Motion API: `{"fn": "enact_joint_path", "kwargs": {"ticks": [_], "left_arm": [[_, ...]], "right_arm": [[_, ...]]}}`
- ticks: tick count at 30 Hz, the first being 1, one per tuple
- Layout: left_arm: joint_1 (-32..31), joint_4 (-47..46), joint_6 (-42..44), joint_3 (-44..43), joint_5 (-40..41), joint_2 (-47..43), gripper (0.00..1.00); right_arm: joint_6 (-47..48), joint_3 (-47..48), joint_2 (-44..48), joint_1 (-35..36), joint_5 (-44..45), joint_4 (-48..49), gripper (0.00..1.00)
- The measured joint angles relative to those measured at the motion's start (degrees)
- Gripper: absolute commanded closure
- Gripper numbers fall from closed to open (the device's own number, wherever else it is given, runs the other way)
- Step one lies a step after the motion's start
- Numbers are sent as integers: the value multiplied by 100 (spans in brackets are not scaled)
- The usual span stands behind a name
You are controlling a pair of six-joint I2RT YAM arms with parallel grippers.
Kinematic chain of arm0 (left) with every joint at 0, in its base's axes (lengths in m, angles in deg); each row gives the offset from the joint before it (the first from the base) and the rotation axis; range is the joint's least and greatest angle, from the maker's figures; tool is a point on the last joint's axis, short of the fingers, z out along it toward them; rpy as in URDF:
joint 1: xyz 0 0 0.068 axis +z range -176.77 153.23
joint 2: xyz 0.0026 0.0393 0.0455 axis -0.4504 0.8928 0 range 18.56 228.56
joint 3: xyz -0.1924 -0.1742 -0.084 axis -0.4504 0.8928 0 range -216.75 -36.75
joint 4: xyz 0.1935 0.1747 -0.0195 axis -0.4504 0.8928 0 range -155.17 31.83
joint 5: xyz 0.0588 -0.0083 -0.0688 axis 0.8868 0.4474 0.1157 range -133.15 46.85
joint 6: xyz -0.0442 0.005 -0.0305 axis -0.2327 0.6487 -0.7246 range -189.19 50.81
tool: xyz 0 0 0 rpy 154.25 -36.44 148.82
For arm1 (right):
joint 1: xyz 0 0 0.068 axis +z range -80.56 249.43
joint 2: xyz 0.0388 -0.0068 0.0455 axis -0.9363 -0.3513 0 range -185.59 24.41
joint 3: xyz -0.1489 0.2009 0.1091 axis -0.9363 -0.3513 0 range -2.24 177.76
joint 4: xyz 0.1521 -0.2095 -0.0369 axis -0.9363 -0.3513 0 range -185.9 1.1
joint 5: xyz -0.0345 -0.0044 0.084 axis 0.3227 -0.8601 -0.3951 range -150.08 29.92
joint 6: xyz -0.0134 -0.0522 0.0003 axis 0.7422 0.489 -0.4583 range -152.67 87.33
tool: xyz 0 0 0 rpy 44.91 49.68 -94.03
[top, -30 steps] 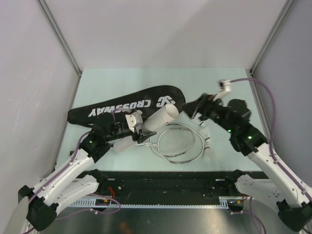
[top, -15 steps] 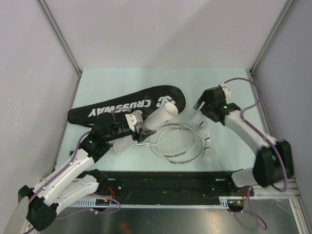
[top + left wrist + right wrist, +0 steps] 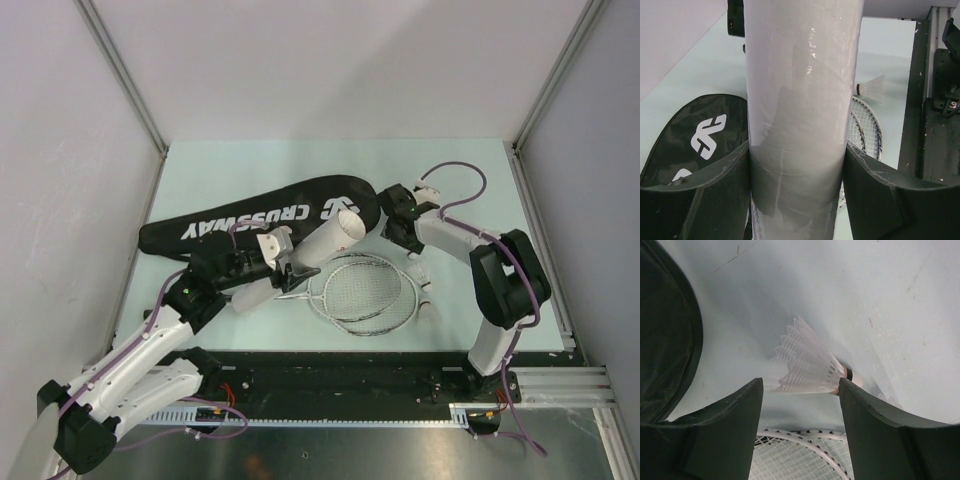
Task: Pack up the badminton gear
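Top cam's fixed high at the near edge, looking down over the whole counter (image 3: 250, 170). Left wrist cam sits v. close along the tube (image 3: 805, 100); right wrist cam's low over a shuttlecock (image 3: 810, 370). All 3 catch the rackets (image 3: 365, 290) & bag (image 3: 250, 215).

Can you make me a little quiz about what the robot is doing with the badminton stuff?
1. True or false: the left gripper is holding the white tube.
2. What is the right gripper reaching for? A) a spoon B) a shuttlecock C) a ball
3. Fill in the word: the white letters on the black racket bag spell ____.

Key: 1 true; 2 B; 3 CROSSWAY.
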Motion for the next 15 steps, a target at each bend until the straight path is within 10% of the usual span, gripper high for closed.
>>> {"fn": "enact_joint_path", "kwargs": {"ticks": [15], "left_arm": [[0, 0, -2, 0, -52, 0, 100]], "right_arm": [[238, 437, -417, 26, 586, -96, 40]]}}
